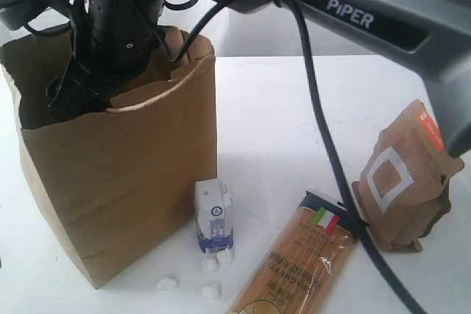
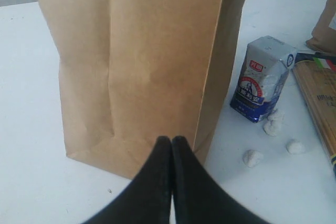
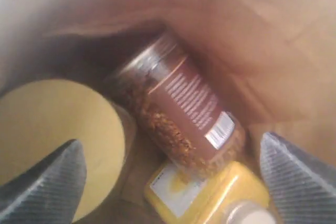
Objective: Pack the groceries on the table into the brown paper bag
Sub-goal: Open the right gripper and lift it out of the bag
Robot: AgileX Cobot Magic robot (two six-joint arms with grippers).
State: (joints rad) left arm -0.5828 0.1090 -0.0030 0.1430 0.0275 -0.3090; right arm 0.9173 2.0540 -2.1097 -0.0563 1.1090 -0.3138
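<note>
The brown paper bag [image 1: 125, 182] stands open on the white table [image 1: 280, 108]. My right arm [image 1: 118, 27] reaches down into it, and its gripper is hidden there in the exterior view. In the right wrist view the right gripper [image 3: 170, 142] is open wide above the dark silver-lidded can [image 3: 178, 114], the yellow-orange bottle [image 3: 210, 192] and the tan lid of the jar [image 3: 52, 124], holding none of them. My left gripper [image 2: 171, 139] is shut and empty, held above the table in front of the bag. Outside the bag are the white-blue carton [image 1: 215, 215], white lumps [image 1: 168, 282], spaghetti packet [image 1: 298, 262] and brown pouch [image 1: 405, 182].
A black cable [image 1: 324, 145] from the right arm hangs across the table over the spaghetti packet's end. The carton [image 2: 261, 78] stands just beside the bag's corner, with the lumps [image 2: 253, 157] scattered at its foot.
</note>
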